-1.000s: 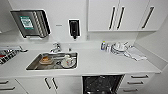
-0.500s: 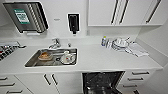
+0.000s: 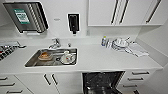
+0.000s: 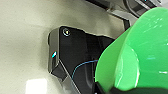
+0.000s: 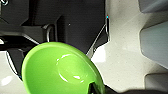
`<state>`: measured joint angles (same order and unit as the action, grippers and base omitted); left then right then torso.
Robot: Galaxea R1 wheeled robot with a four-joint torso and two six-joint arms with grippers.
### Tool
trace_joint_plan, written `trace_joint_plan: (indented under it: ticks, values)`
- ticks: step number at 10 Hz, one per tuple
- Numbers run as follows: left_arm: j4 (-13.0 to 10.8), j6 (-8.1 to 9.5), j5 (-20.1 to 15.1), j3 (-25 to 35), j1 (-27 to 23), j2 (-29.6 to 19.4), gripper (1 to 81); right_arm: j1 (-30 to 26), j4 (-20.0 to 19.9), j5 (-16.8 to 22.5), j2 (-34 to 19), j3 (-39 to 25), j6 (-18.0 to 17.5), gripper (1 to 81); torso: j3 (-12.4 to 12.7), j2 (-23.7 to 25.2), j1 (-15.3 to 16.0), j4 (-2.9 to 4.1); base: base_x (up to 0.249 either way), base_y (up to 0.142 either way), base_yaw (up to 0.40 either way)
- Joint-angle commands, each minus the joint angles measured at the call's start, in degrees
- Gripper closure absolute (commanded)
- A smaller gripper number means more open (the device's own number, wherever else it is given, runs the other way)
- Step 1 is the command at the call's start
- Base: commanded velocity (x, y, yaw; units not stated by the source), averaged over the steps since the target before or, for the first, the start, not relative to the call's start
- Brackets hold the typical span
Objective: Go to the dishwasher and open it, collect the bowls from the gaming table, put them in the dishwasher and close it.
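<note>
Two bowls: a green bowl (image 4: 140,55) grasped by the left pincer, a yellow-green bowl (image 5: 60,70) by the right; dishwasher (image 3: 102,82) open under the counter (image 3: 105,60).

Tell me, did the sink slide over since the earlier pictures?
No. The sink sits in the same spot in the countertop, below the tap. The whole picture shifted a little, so the camera moved, not the sink.

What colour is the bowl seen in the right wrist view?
The bowl is bright yellow-green, glossy inside; the right wrist view shows it best.
</note>
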<state>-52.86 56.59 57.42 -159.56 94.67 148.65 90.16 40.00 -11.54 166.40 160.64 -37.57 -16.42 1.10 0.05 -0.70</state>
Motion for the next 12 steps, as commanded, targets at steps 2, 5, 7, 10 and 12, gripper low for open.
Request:
trace_joint_plan:
  ticks: [2, 5, 7, 10, 12]
  values:
    - [-5.58, 14.50, 2.33, -3.04, -10.15, 0.69, 81.1, -0.28, -0.18, 2.84, -1.40, 0.28, -0.31, 81.1, 0.00, 0.00, 0.00, 0.00, 0.000, 0.000, 0.000]
    - [-6.20, 17.23, 4.81, -4.61, -14.02, 0.77, 81.1, -0.37, -0.09, 2.84, -1.31, 0.19, -0.31, 81.1, 0.00, 0.00, 0.02, 0.00, 0.000, 0.000, 0.000]
    - [-10.13, 23.88, 5.77, -4.71, -19.99, -0.01, 81.1, -0.46, 0.08, 2.84, -1.13, 0.19, -0.31, 81.1, -0.02, -0.02, 0.02, 0.00, 0.000, 0.000, 0.000]
    - [-18.58, 32.43, 8.07, -4.97, -30.10, -0.98, 81.1, -0.46, 0.43, 2.76, -1.13, 0.19, -0.22, 81.1, -0.05, -0.02, 0.02, 0.00, 0.000, 0.000, 0.000]
    - [-25.53, 36.92, 6.74, -6.72, -35.90, 1.12, 81.1, -0.55, 0.43, 2.67, -1.05, -0.42, -0.22, 81.1, -5.69, -0.02, 0.02, 0.00, 0.000, 0.000, 0.000]
